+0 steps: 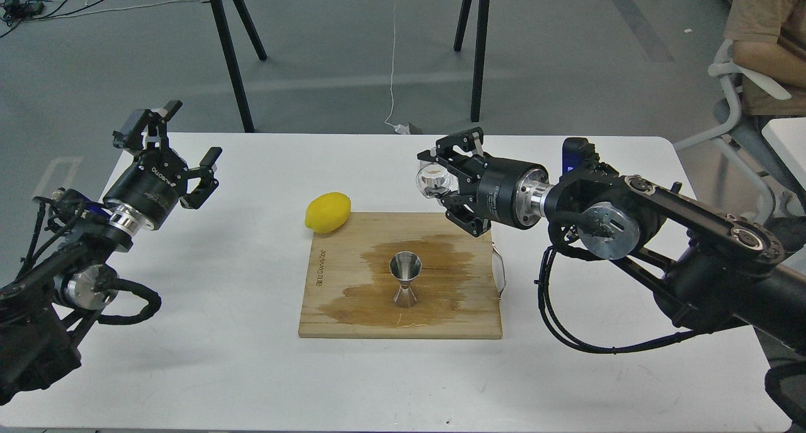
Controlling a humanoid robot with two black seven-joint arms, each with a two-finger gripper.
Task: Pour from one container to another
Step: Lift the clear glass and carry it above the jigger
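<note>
left gripper point(182, 134) marked "ROBOTIQ", board point(327, 307) print (unreadable)

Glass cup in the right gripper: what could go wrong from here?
1. The glass cup lies tipped in the right gripper, above and right of the jigger; liquid could miss its small mouth.
2. The cutting board already has a wet stain; more spill may spread.
3. A bump could topple the narrow-waisted jigger.
</note>
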